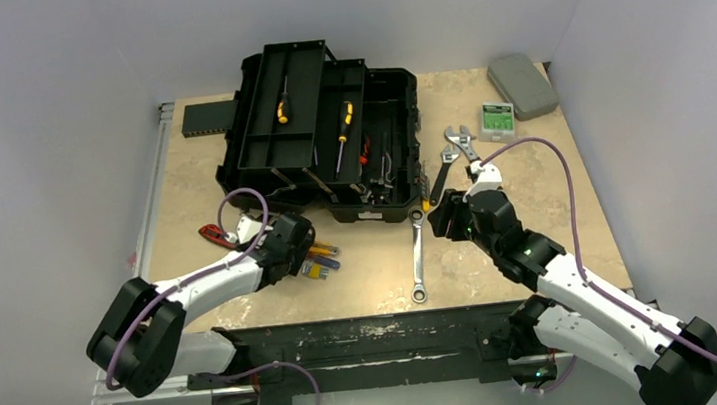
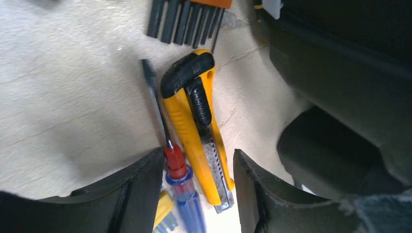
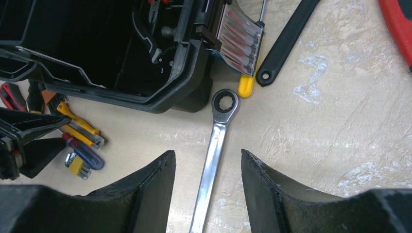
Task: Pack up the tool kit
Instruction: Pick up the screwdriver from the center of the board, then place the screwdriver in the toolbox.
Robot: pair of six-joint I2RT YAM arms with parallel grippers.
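Toolbox [image 1: 409, 107] stands black and opened wide; right end effector [image 3: 206, 162] released, left end effector [image 2: 198, 162] unclear.

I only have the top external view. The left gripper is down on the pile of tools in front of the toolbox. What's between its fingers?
Observer: In the left wrist view, a yellow utility knife and a red-and-blue screwdriver lie side by side between the left gripper fingers.
Operator: Is it clamped on them?
Observer: Not visibly. A sliver of table shows between the knife's tip and the finger beside it.
Operator: And the right gripper?
Observer: In the right wrist view, the right gripper hangs open and empty well above the table, with the ratchet wrench lying beyond its fingers.
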